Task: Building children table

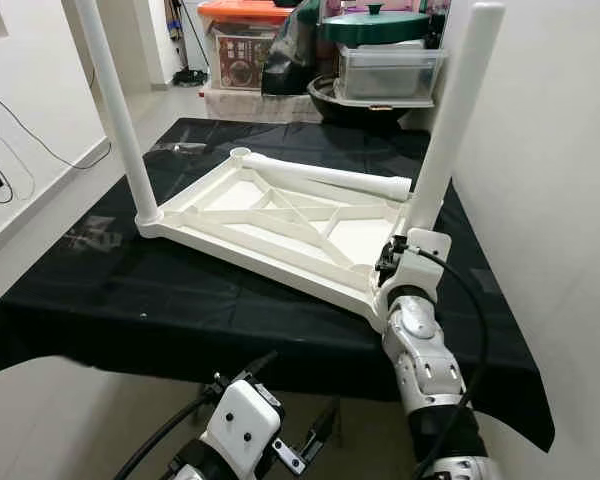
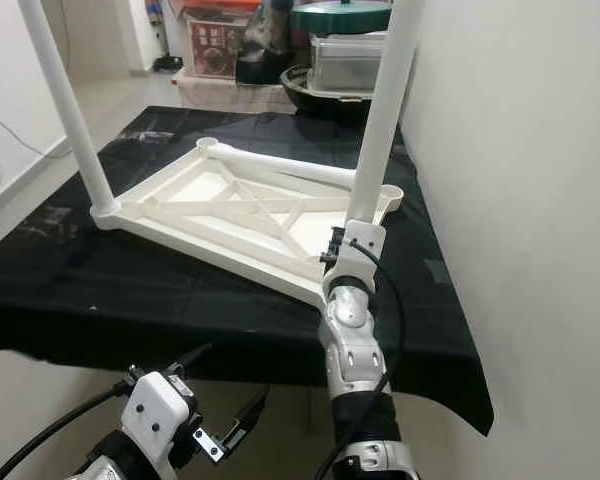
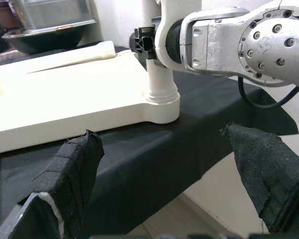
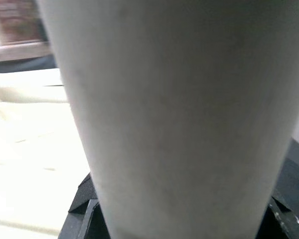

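Two legs stand socketed; right gripper (image 1: pixel 398 252) pinches the 3 o'clock leg (image 1: pixel 450 125) to seat it, left gripper (image 3: pixel 169 164) spread idle at 6.

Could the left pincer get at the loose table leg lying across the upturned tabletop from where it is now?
Probably not without moving: the left pincer is held open just above table height, in front of the near edge, while the loose leg lies on the far side of the upturned tabletop. Nothing blocks it from above.

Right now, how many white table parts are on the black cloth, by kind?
Upside-down tabletop: 1
Legs standing upright in corner sockets: 2 (left, right)
Leg lying loose across the tabletop: 1
Total: 4
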Robot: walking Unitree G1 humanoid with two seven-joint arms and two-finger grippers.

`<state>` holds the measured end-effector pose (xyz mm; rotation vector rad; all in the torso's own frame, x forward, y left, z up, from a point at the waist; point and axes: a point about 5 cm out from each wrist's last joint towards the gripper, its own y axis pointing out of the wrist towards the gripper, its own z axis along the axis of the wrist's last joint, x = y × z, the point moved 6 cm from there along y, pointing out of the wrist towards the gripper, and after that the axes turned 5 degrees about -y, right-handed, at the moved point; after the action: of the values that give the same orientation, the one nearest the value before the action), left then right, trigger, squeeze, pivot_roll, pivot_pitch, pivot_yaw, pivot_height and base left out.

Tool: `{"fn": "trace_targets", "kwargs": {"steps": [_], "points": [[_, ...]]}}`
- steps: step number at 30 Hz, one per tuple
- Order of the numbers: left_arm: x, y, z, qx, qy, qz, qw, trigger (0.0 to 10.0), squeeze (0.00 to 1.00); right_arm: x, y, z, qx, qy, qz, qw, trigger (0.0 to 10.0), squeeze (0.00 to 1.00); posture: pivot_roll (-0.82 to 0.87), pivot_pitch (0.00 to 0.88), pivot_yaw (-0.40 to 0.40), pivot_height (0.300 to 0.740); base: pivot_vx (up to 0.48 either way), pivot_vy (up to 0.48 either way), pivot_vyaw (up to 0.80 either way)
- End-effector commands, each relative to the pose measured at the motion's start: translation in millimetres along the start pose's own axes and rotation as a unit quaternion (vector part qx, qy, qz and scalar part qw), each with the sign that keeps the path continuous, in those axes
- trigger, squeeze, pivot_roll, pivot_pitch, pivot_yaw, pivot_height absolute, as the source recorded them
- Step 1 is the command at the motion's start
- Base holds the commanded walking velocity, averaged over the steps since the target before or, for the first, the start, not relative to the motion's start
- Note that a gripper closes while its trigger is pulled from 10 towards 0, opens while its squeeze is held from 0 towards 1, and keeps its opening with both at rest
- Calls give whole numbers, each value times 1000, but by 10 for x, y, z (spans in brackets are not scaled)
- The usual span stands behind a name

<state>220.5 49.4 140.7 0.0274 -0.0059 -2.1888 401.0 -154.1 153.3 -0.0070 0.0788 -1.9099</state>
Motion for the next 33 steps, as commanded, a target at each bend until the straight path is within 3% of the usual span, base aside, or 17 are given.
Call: {"fn": "trace_targets", "kwargs": {"steps": [1,2,8,9,12,16,17,18,20,21,22,23,26,27,29,30,33], "points": [[-6,-6,-40,-7,4,3,1000,10000,0,147,-36,-332,-67,15,-49,996,10000,0,121,83,-33,740,0,0,0],[-5,-5,-42,-7,4,4,1000,10000,0,-81,-59,-165,-33,31,-12,999,10000,1000,120,83,-33,740,0,0,0],[3,1,-46,-7,3,1,1000,10000,0,-305,-57,-29,-7,48,60,997,10000,1000,112,86,-30,740,0,0,0],[6,4,-47,-7,2,0,1000,10000,0,-424,-73,7,-4,63,111,992,10000,0,109,84,-32,740,0,0,0],[6,6,-48,-7,2,-1,1000,10000,0,-552,-106,46,-2,80,167,983,10000,0,109,85,-32,740,0,0,0],[6,10,-49,-8,1,-1,1000,10000,0,-696,-196,29,-12,77,303,950,10000,0,109,87,-32,740,0,0,0],[4,10,-48,-8,1,-1,1000,10000,0,-715,-245,34,-14,66,366,928,10000,0,108,88,-31,740,0,0,0],[4,10,-48,-8,1,-1,1000,10000,0,-715,-245,34,-14,66,366,928,10000,0,108,88,-31,740,0,0,0],[1,10,-46,-7,1,0,1000,10000,0,-698,-335,69,-11,42,454,890,10000,0,109,89,-29,740,0,0,0],[1,10,-46,-7,1,0,1000,10000,0,-698,-335,69,-11,42,454,890,10000,0,109,89,-29,740,0,0,0],[1,8,-43,-7,2,0,1000,10000,0,-680,-396,118,-2,23,503,864,10000,0,113,89,-30,740,0,0,0],[1,8,-43,-7,2,0,1000,10000,0,-680,-396,118,-2,23,503,864,10000,0,113,89,-30,740,0,0,0],[1,4,-37,-7,2,0,1000,10000,0,-674,-607,193,4,-4,611,792,10000,0,118,91,-31,740,0,0,0],[1,4,-37,-7,2,0,1000,10000,0,-674,-607,193,4,-4,611,792,10000,0,118,91,-31,740,0,0,0],[-2,4,-34,-7,3,1,1000,10000,0,-694,-762,225,7,-15,670,742,10000,0,120,92,-31,740,0,0,0],[-2,4,-34,-7,3,1,1000,10000,0,-694,-762,225,7,-15,670,742,10000,0,120,92,-31,740,0,0,0],[-5,6,-31,-7,4,2,1000,10000,0,-714,-833,290,9,-13,708,706,10000,0,126,92,-32,740,0,0,0]]}}
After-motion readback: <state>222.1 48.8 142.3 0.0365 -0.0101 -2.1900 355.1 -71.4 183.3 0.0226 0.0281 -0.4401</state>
